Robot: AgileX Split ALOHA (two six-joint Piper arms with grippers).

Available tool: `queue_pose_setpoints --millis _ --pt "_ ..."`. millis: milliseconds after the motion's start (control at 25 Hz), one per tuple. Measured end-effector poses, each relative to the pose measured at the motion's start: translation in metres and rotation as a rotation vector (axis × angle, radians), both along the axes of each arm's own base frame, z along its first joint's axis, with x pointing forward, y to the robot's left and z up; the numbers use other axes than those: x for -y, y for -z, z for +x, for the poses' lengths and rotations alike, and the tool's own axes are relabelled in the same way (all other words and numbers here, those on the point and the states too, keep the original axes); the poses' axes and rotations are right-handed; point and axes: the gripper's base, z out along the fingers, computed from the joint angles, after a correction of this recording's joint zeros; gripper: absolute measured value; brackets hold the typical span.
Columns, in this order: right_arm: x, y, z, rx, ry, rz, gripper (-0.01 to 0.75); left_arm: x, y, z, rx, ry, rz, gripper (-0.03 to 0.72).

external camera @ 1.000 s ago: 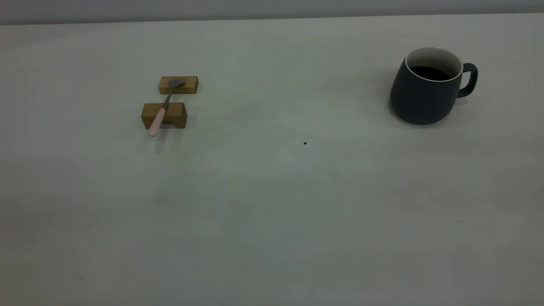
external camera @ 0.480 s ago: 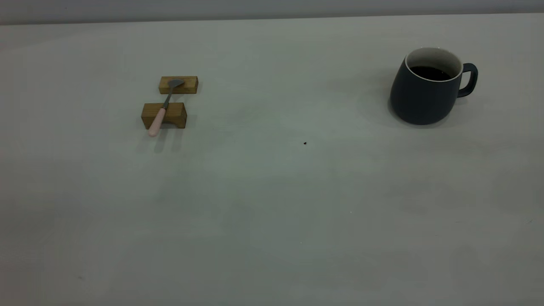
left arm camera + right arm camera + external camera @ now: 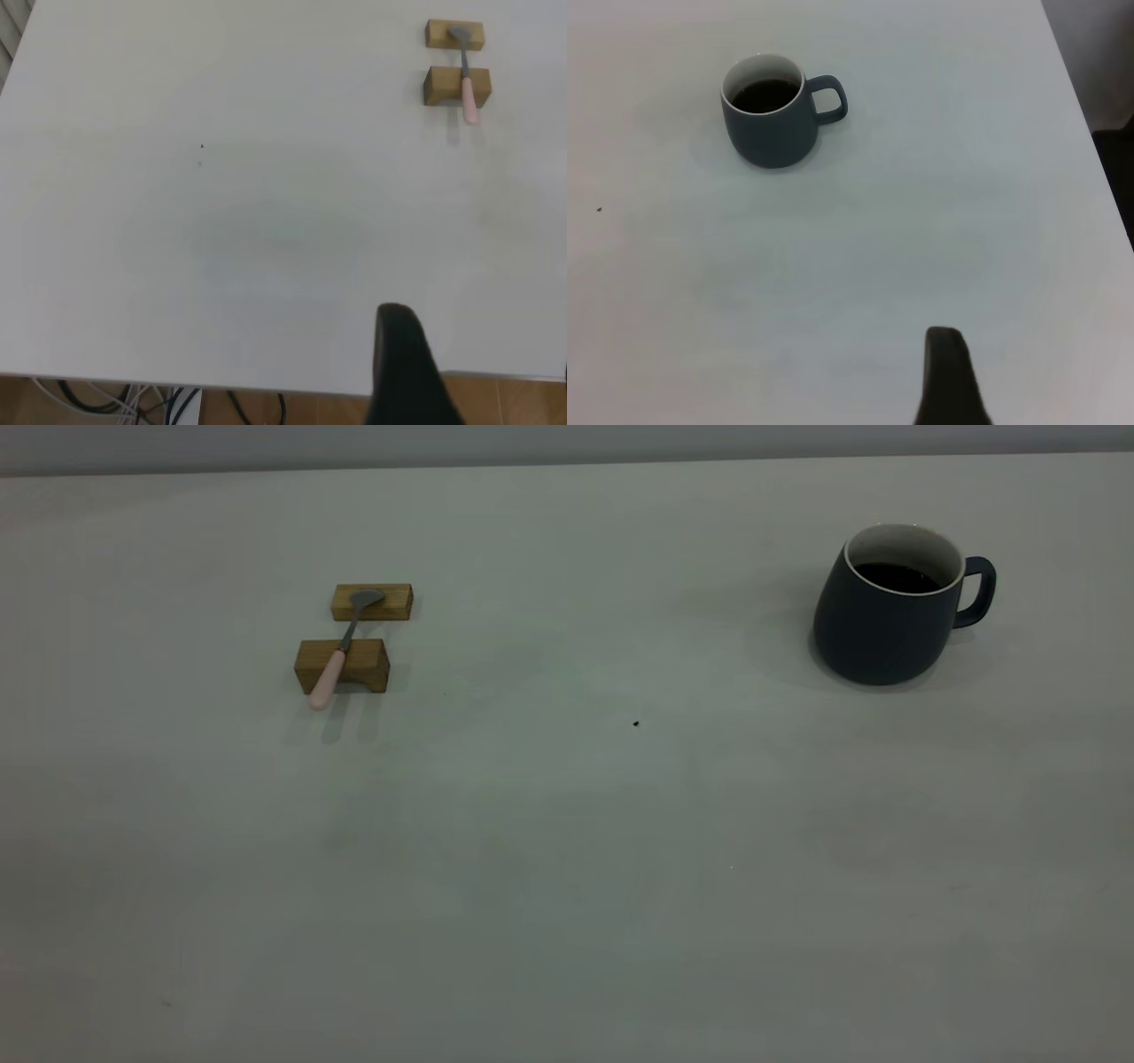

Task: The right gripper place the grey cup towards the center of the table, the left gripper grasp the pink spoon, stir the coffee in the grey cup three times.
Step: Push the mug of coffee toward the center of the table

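Leftward, the pink spoon (image 3: pixel 337 652) lies across two wooden blocks (image 3: pixel 343 664) on the counter (image 3: pixel 567 850). Rightward, well apart, the grey cup (image 3: pixel 890 607) stands upright holding coffee (image 3: pixel 897 576). Both arms' jaws are open.

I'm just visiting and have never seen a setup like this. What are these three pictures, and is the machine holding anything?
They show one table from three cameras. One looks down from the robot's own side; neither arm appears in it. The others sit on each arm's wrist: the dark shapes at their lower edges are a left gripper finger and a right gripper finger. Nothing is held. The grey cup with coffee stands at the right. At the left, the pink spoon rests across two wooden blocks.
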Motion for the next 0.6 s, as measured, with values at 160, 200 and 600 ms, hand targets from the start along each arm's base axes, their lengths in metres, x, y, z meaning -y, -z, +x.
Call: queue_pose_setpoints --millis 160,200,600 --pt "0.0000 0.0000 0.0000 0.000 0.000 0.000 0.555 0.0000 0.0000 0.0000 0.000 0.000 0.000 0.500" --pt "0.0000 0.0000 0.0000 0.000 0.000 0.000 0.555 0.0000 0.0000 0.0000 0.000 0.000 0.000 0.500" --pt "-0.0003 -0.0040 0.0071 -0.024 0.001 -0.003 0.555 0.0000 0.0000 0.0000 0.000 0.000 0.000 0.500"
